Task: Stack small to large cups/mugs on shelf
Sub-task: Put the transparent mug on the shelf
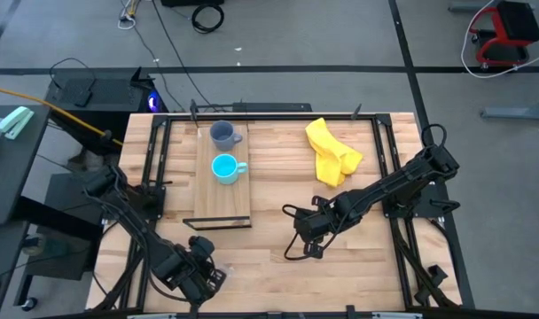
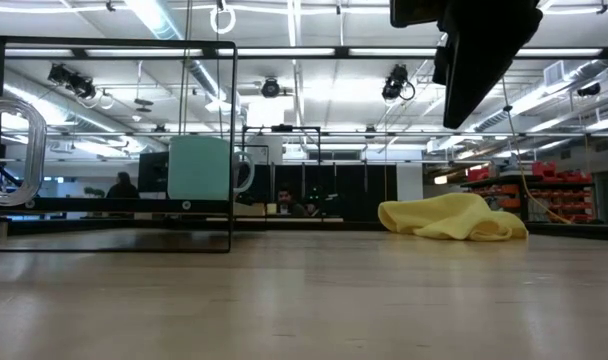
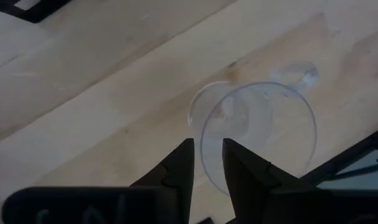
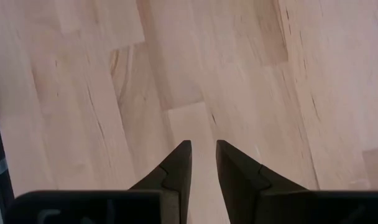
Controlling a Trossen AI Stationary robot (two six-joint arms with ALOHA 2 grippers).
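The grey-blue mug [image 1: 222,135] and the turquoise mug [image 1: 224,167] stand upright on their bases on the brown shelf board [image 1: 221,199]. The turquoise mug also shows in the low view [image 2: 199,168]. My left gripper [image 1: 201,270] is near the table's front left and is part open above the clear glass cup [image 3: 257,140]. The cup also shows at the left edge of the low view [image 2: 6,155]. My right gripper [image 1: 308,232] is part open and empty over bare planks, right of the shelf; its wrist view [image 4: 203,149] shows nothing between its fingers. My left gripper is still above the glass cup's rim, holding nothing yet. The fingers come from above, toward the cup's open mouth. The cup stands on the tabletop.
A crumpled yellow cloth [image 1: 331,152] lies at the table's far right and also shows in the low view [image 2: 452,217]. A dark metal frame [image 1: 159,159] runs around the tabletop and beside the shelf. Bare planks [image 1: 269,204] lie between the shelf and my right gripper.
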